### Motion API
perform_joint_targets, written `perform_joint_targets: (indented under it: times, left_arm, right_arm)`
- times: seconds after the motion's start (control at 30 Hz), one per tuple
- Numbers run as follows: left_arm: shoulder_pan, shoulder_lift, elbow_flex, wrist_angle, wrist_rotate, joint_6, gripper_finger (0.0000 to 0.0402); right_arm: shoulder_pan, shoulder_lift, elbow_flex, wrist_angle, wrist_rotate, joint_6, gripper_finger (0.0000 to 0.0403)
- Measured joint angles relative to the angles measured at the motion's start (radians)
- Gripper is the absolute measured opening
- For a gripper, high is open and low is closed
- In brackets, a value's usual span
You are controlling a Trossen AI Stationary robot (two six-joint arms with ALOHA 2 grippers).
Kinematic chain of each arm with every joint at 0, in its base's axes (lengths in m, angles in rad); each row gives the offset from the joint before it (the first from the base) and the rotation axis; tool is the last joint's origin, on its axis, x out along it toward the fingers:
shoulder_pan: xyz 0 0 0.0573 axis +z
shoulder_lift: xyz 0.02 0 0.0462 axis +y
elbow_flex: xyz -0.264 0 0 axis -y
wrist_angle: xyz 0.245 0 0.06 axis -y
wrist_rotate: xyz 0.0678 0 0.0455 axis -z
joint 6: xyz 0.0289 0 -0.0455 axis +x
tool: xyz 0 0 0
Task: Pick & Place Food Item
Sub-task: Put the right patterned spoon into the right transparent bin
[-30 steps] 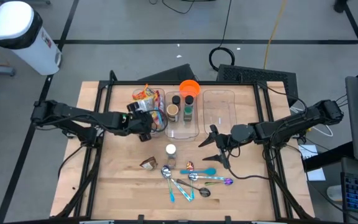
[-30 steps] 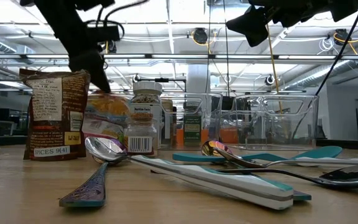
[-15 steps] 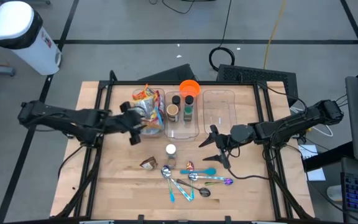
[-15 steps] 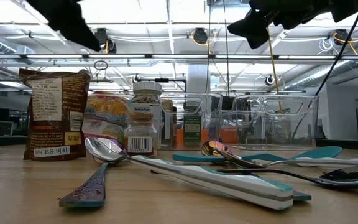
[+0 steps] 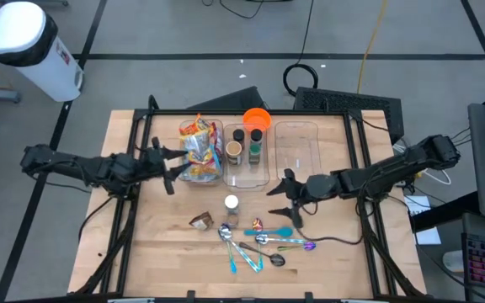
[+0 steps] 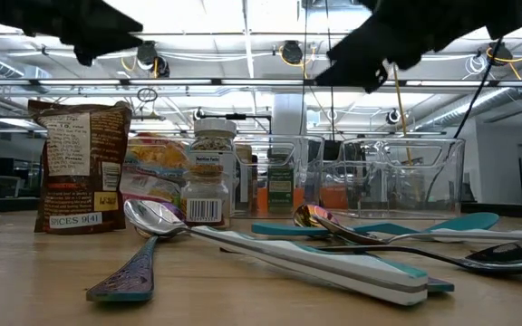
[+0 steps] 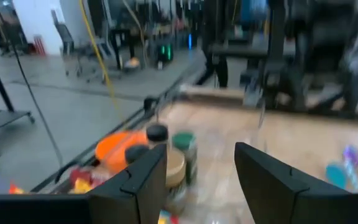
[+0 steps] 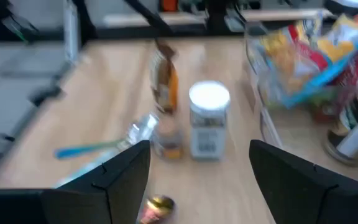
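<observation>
A colourful snack bag (image 5: 199, 147) lies in the left clear bin (image 5: 217, 178). On the table stand a white-lidded spice jar (image 5: 231, 204) (image 8: 209, 118) and a brown pouch (image 5: 200, 220) (image 6: 80, 167). My left gripper (image 5: 165, 162) (image 7: 201, 180) is open and level, just left of that bin, with nothing between its fingers. My right gripper (image 5: 286, 202) (image 8: 201, 180) is open too. It hangs above the table to the right of the jar and points toward it.
The middle bin (image 5: 247, 177) holds spice jars (image 5: 244, 145), with an orange bowl (image 5: 257, 119) behind it. A third clear bin (image 5: 297, 151) stands to its right. Several spoons (image 5: 259, 242) lie near the front edge. Bare wood shows at the front left.
My left gripper has drawn back from over the left bin toward the table's left edge, rising and tipping from pointing down to level. The snack bag stays lying in the bin. My right gripper has sunk a little toward the jar.
</observation>
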Motion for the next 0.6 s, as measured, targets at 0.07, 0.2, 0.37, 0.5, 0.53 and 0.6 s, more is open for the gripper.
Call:
perform_joint_targets:
  times: [0.07, 0.2, 0.37, 0.5, 0.53, 0.6]
  left_arm:
    - [0.000, -0.013, -0.003, 0.034, 0.011, -0.017, 0.0198]
    - [0.000, -0.009, 0.000, 0.031, 0.046, -0.063, 0.0198]
    - [0.000, -0.009, 0.001, 0.024, 0.089, -0.112, 0.0198]
    - [0.000, -0.009, 0.001, 0.022, 0.118, -0.122, 0.0198]
    - [0.000, -0.009, 0.001, 0.023, 0.124, -0.122, 0.0198]
    - [0.000, -0.010, 0.001, 0.023, 0.134, -0.122, 0.0198]
  right_arm:
    - [0.016, 0.053, 0.012, 0.013, 0.071, -0.014, 0.0265]
    - [0.035, 0.161, 0.095, -0.040, 0.075, -0.029, 0.0265]
    - [0.073, 0.265, 0.156, -0.146, 0.002, -0.024, 0.0265]
    - [0.145, 0.298, 0.156, -0.254, 0.004, 0.026, 0.0265]
    - [0.167, 0.298, 0.156, -0.294, 0.003, 0.045, 0.0265]
    - [0.205, 0.298, 0.156, -0.340, 0.003, 0.082, 0.0265]
